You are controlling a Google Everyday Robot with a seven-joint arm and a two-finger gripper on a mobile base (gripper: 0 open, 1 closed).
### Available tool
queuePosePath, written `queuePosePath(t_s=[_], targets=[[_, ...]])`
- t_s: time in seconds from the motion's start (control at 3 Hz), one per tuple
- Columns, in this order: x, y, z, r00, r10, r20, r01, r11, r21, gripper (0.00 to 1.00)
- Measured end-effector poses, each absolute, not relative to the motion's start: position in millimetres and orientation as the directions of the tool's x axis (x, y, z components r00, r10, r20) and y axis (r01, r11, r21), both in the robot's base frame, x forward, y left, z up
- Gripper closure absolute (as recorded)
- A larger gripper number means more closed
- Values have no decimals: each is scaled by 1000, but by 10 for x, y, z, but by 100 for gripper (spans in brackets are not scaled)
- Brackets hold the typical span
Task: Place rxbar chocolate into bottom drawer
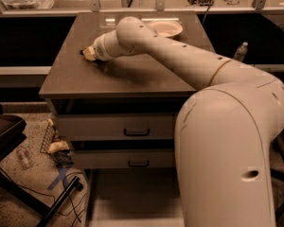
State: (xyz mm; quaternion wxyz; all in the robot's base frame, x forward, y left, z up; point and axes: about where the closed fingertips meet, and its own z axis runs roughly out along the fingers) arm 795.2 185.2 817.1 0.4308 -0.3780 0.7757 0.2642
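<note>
My gripper [88,54] is low over the left part of the brown cabinet top [71,77], at the end of the arm that reaches across from the right. A small dark edge of the rxbar chocolate [82,51] shows at the gripper's tip; the rest of the bar is hidden behind the gripper. The bottom drawer [132,200] is pulled out below the cabinet, a pale tray with a light floor, partly hidden by my arm's large white body [232,150].
A white bowl [165,28] stands at the back of the cabinet top. The two upper drawers [136,132] with dark handles are closed. A wire basket and litter [54,141] lie on the floor at the left, beside a black stand [4,136]. A bottle [240,51] stands at the right.
</note>
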Motion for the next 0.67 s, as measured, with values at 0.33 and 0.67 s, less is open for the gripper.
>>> queuePosePath(t_s=[0.33,0.67], targets=[[7952,1852,8174,-343,-359,-868,-814,575,84,100],[7952,1852,8178,-343,-359,-868,-814,575,84,100]])
